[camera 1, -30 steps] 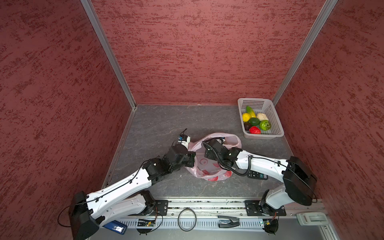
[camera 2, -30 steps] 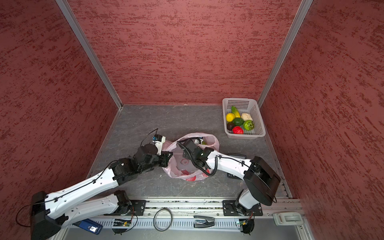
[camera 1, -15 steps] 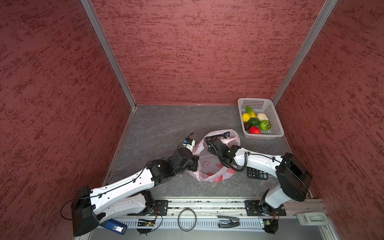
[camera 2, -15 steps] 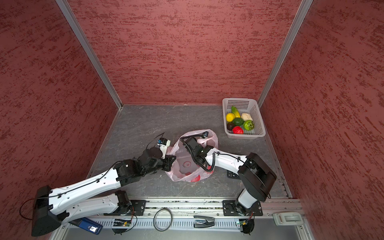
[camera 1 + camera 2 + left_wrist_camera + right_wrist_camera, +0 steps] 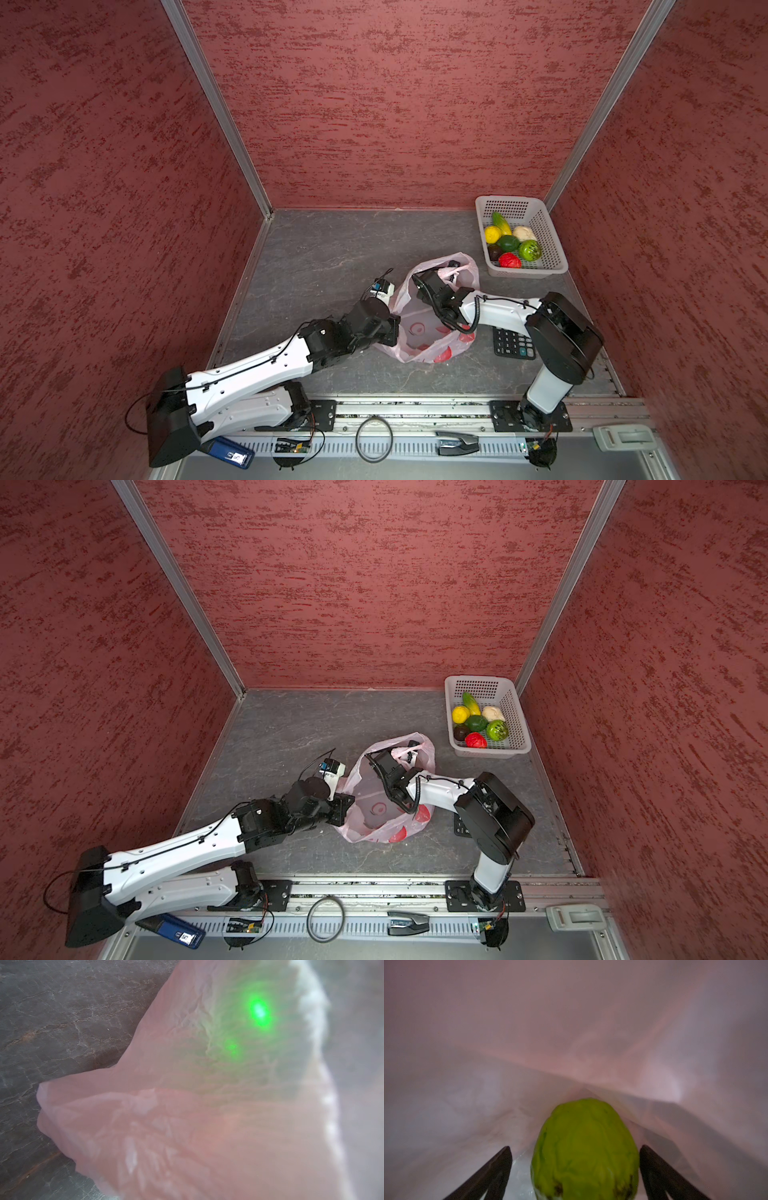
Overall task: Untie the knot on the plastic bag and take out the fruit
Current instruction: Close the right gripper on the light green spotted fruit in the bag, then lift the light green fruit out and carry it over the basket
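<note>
Both top views look steeply down from high at the front, sharing the whole tabletop (image 5: 332,249). The left wrist camera sits close against the plastic bag (image 5: 187,1126); the right apparently looks inside it.

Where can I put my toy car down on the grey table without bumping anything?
The widest bare patch of table lies between the back wall, the basket and the bag. A thinner strip runs between the bag and the front rail. Crowded around the bag: left arm, right arm, calculator.
</note>
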